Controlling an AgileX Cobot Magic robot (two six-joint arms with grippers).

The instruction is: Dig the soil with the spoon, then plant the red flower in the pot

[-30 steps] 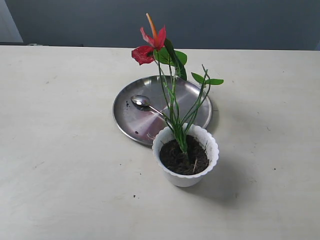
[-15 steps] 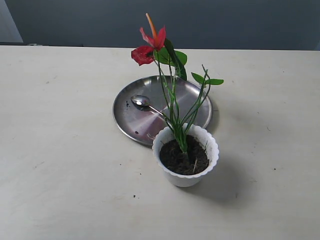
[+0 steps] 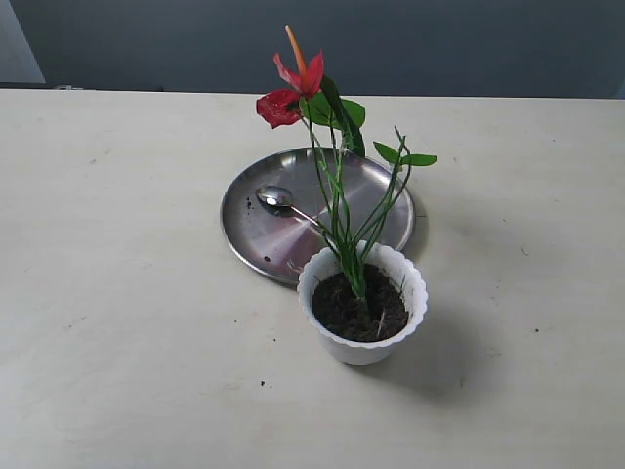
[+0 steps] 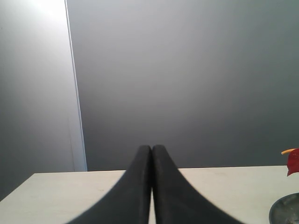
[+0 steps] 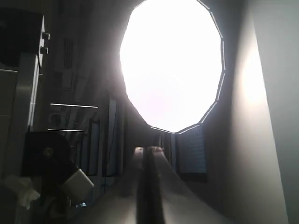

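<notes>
The white pot (image 3: 362, 337) with a wavy rim stands on the table, filled with dark soil (image 3: 357, 311). The red flower (image 3: 291, 88) rises upright from the soil on thin green stems (image 3: 342, 225). Behind the pot the silver spoon (image 3: 276, 198) lies on the steel plate (image 3: 254, 230). Neither gripper shows in the exterior view. My left gripper (image 4: 152, 148) is shut on nothing, well above the table, with a bit of red petal (image 4: 294, 161) at the frame's edge. My right gripper (image 5: 148, 150) is shut and points up toward a bright lamp.
The plate (image 4: 286, 210) also shows as a dark rim in the left wrist view. A few soil crumbs (image 3: 250, 203) lie on the plate near the spoon. The pale table (image 3: 117, 274) stretches wide around the pot. A dark wall (image 3: 439, 44) runs behind.
</notes>
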